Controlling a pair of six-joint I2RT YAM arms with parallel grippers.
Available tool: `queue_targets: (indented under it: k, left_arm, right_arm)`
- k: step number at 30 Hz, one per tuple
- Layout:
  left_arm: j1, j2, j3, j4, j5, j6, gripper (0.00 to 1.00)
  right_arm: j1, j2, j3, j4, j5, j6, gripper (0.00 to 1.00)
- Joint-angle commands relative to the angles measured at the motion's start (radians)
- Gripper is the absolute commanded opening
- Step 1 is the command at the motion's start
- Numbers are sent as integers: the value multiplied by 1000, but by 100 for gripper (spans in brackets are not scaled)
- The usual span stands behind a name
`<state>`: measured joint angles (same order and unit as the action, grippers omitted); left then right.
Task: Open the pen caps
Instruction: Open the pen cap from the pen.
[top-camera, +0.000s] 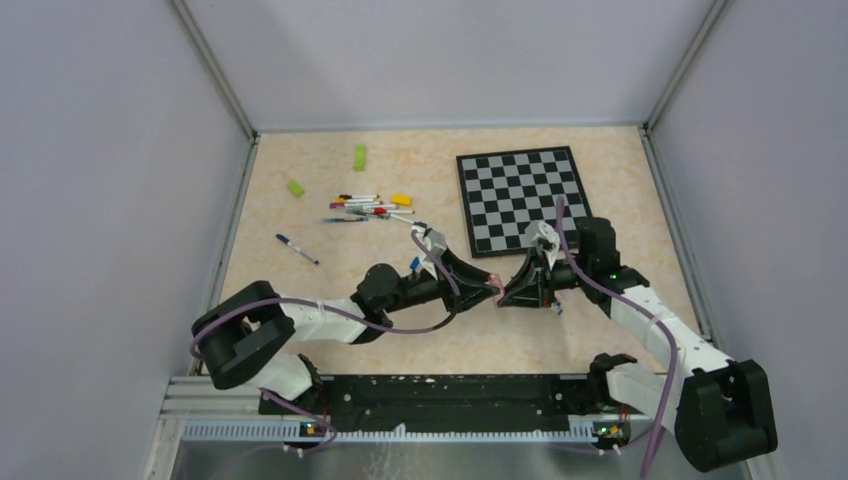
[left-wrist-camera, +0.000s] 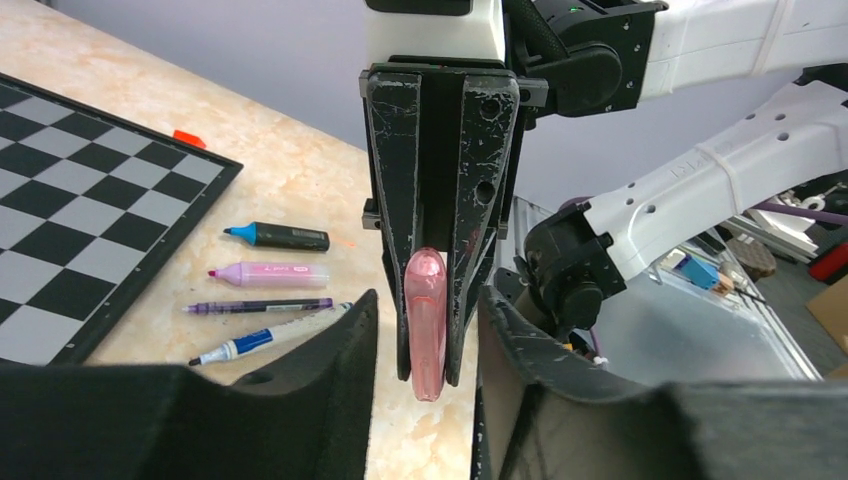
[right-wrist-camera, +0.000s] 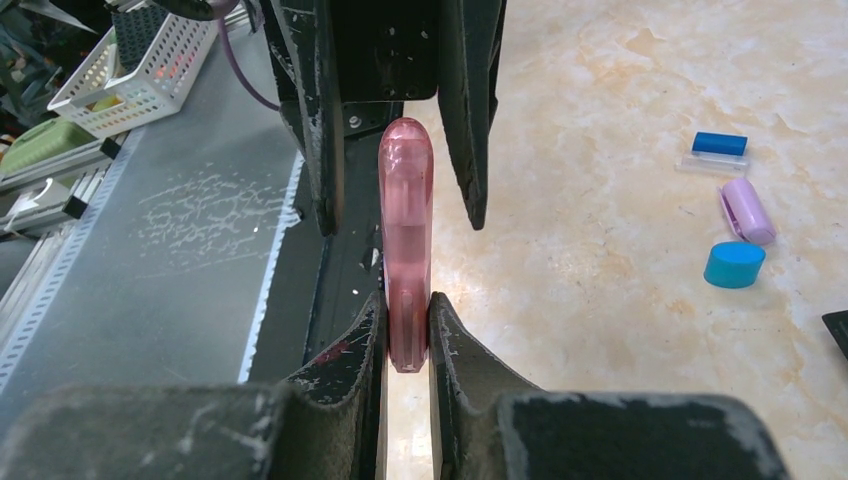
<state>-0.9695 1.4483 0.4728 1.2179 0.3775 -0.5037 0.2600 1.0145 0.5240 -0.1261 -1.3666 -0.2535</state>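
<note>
The right gripper (right-wrist-camera: 407, 330) has its scuffed black fingers pinched tight on a glossy, translucent pink plastic pen piece (right-wrist-camera: 405, 190), a round-tipped cylinder held over the table's near edge. The left gripper (left-wrist-camera: 425, 305) has its matte, grainy fingers apart, flanking the domed end. A squat blue cylindrical cap (right-wrist-camera: 734, 264) and a lilac cap (right-wrist-camera: 747, 210) lie loose on the beige marbled tabletop (right-wrist-camera: 600, 100). Uncapped marker pens (left-wrist-camera: 268, 274) rest beside the checkered chessboard (left-wrist-camera: 90, 200).

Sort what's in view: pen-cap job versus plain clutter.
Job: pink translucent piece held in the right claw; four pens; loose caps; pen pile; lone pen.
Lying about: chessboard; green blocks; yellow block.
</note>
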Motion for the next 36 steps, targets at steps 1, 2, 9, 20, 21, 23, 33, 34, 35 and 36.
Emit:
queue_targets:
  k: [1, 2, 9, 20, 21, 23, 33, 34, 35, 36]
  left_arm:
    - [0, 21, 45, 33, 41, -17, 41]
    - [0, 25, 47, 36, 43, -19, 39]
    - [-1, 37, 73, 43, 69, -19, 3]
    - [34, -179, 72, 51, -150, 88, 0]
    - [37, -196, 71, 52, -165, 89, 0]
    - [40, -220, 67, 55, -179, 91, 0]
    - [41, -228, 29, 160, -209, 44, 0]
    - [41, -229, 30, 168, -213, 39, 0]
    - [41, -233, 31, 171, -219, 38, 0]
    - [41, -236, 32, 173, -225, 38, 0]
  right_arm:
    - [8, -2, 36, 10, -22, -23, 0]
    - [7, -1, 36, 9, -22, -23, 0]
    - [7, 0, 36, 8, -20, -21, 0]
    - [13, 25, 31, -5, -19, -23, 0]
    - [14, 27, 31, -6, -19, -23, 0]
    - [16, 28, 32, -8, -20, -21, 0]
    - [39, 44, 47, -84, 12, -95, 0]
    - [42, 49, 51, -100, 23, -113, 0]
    - [44, 54, 56, -117, 31, -128, 0]
    - [47, 60, 60, -133, 40, -145, 0]
